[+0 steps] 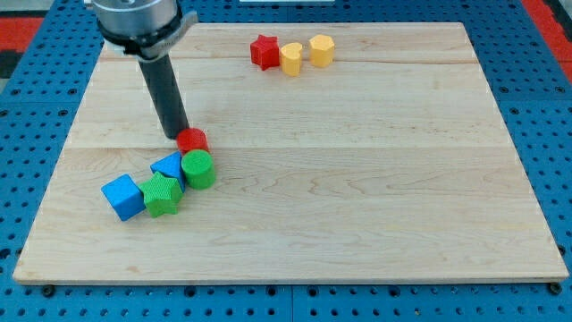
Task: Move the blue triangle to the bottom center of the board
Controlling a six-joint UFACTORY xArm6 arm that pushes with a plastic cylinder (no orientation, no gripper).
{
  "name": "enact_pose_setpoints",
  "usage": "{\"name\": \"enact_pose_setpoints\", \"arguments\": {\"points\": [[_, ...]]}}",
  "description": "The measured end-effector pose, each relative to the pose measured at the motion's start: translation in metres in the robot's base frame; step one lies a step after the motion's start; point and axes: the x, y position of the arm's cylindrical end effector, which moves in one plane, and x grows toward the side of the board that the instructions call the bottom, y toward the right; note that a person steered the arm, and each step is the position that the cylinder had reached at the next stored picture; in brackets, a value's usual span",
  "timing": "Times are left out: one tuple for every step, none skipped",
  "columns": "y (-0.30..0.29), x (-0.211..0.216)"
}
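The blue triangle [168, 166] lies at the board's lower left, wedged between a green star [162, 194], a green cylinder [197, 169] and a red cylinder [192, 140]. A blue cube [123, 197] sits just left of the green star. My tip [177, 136] is at the upper left edge of the red cylinder, touching or nearly touching it, a little above the blue triangle.
A red star [264, 51], a yellow block [291, 59] and a yellow hexagonal block [322, 50] stand in a row near the board's top centre. The wooden board [357, 197] rests on a blue perforated table.
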Motion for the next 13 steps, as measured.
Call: {"name": "enact_pose_setpoints", "arguments": {"points": [[0.009,0.054],[0.027,0.101],[0.036,0.096],[0.024,0.074],[0.016,0.07],[-0.025,0.061],[-0.093,0.041],[-0.121,0.057],[-0.105,0.104],[-0.058,0.121],[-0.01,0.14],[0.03,0.151],[0.054,0.151]]}}
